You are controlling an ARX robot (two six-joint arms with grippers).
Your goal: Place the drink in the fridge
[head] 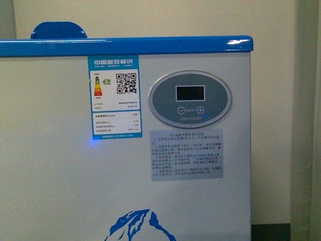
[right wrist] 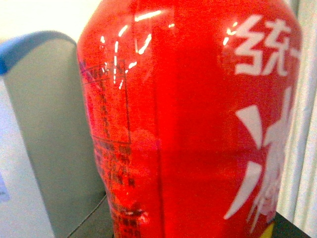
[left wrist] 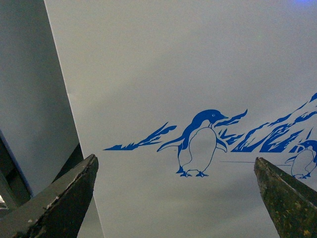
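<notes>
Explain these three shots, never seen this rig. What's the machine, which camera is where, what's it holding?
It is a two-armed robot with a gripper on each arm, and three cameras. The front view comes from a camera on its body: it faces the white wall of a chest fridge, with its blue rim on top, an energy label and an oval control panel. Neither arm shows there. The left wrist view looks along the left gripper: its two dark fingers stand wide apart with nothing between them, aimed at the penguin graphic on the fridge. The right wrist view is filled by the drink, a red bottle with white lettering, very close to the camera. It is probably held: the right gripper's fingers just show at the bottom edge, on either side of it.
</notes>
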